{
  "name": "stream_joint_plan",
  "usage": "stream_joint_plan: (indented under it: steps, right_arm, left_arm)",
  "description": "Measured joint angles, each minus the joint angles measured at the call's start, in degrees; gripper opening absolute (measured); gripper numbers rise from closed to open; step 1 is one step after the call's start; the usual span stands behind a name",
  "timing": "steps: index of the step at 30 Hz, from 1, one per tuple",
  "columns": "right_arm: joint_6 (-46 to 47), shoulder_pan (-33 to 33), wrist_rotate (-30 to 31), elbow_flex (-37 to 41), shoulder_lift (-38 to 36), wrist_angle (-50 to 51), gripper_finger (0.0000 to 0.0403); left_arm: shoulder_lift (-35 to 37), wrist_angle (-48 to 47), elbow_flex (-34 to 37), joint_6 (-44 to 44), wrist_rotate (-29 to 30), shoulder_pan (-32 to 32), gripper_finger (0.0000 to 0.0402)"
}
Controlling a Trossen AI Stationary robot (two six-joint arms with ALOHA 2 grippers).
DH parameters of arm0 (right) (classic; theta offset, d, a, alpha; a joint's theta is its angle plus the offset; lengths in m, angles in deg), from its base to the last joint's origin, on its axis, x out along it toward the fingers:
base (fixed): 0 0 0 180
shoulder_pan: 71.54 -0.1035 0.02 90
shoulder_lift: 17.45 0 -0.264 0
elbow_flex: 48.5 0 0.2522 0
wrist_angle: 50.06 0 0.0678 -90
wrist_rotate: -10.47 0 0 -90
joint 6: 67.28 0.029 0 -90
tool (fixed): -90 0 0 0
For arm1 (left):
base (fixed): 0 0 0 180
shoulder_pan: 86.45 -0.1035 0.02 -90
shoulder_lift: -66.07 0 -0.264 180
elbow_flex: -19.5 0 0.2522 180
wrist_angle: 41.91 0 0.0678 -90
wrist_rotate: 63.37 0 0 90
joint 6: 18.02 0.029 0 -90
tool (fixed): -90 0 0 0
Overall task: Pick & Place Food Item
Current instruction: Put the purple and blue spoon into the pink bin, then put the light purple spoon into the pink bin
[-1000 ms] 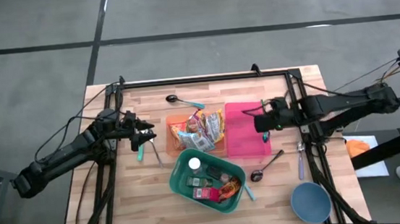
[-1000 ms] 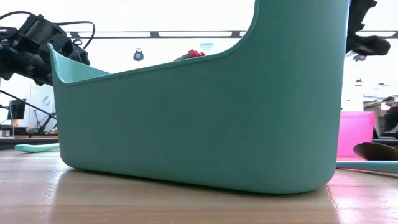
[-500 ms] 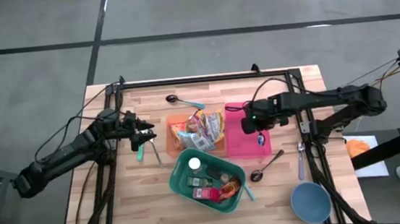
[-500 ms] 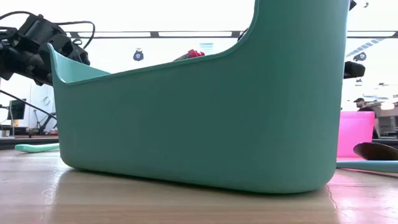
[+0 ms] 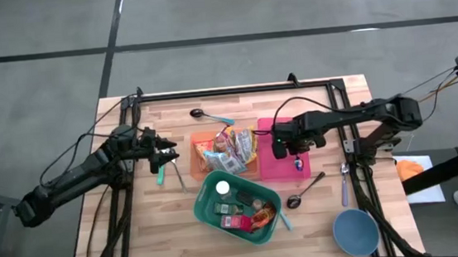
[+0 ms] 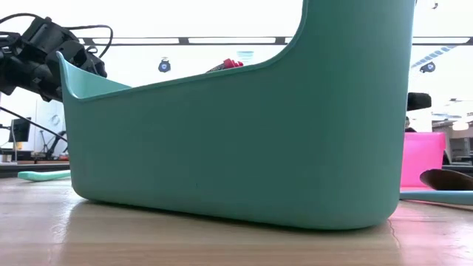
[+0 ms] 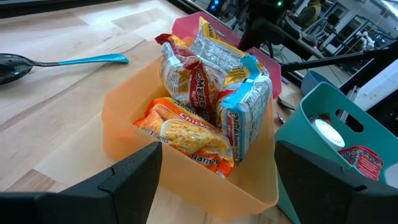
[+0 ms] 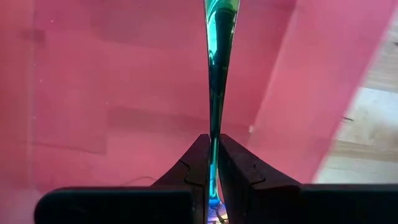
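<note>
A light wooden plank counter (image 5: 138, 228) carries several pieces of tableware. A dark spoon with a teal handle (image 5: 208, 114) lies near the far edge. A second dark brown spoon (image 5: 303, 192) lies just beside the green tub's right side. A silver metal utensil (image 5: 343, 183) rests near the right edge, and a round blue-grey bowl (image 5: 356, 232) stands at the near right corner. A short teal-handled utensil (image 5: 161, 175) lies on the left. Grey floor (image 5: 220, 21) surrounds the counter.

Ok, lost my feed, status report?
Right gripper shut on a thin blue-green spoon over the pink bin. Left gripper open, beside the orange ramen bin.
</note>
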Motion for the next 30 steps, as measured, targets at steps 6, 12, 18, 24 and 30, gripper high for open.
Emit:
stream_joint_plan:
  steps: [6,12,18,24,30]
  right_arm:
    - [-1.09,0.06,-0.78,0.0,2.67,-2.72,0.0019]
    - [-0.99,0.09,-1.07,0.02,3.36,-3.36,0.0019]
    - [-1.2,0.11,-0.61,0.02,2.7,-3.51,0.006]
    - [-2.36,0.14,-0.25,0.09,2.7,-3.3,0.0122]
    - [-3.21,0.2,0.57,0.09,2.68,-2.71,0.0154]
  left_arm:
    - [0.0,0.0,0.0,0.0,0.0,0.0,0.0315]
    - [0.0,0.0,0.01,0.0,0.0,0.0,0.0315]
    - [0.02,0.0,0.0,0.0,0.0,0.0,0.0315]
    - [0.02,0.0,0.0,0.0,0.0,-0.02,0.0315]
    - [0.02,0.0,0.0,0.0,0.0,-0.02,0.0315]
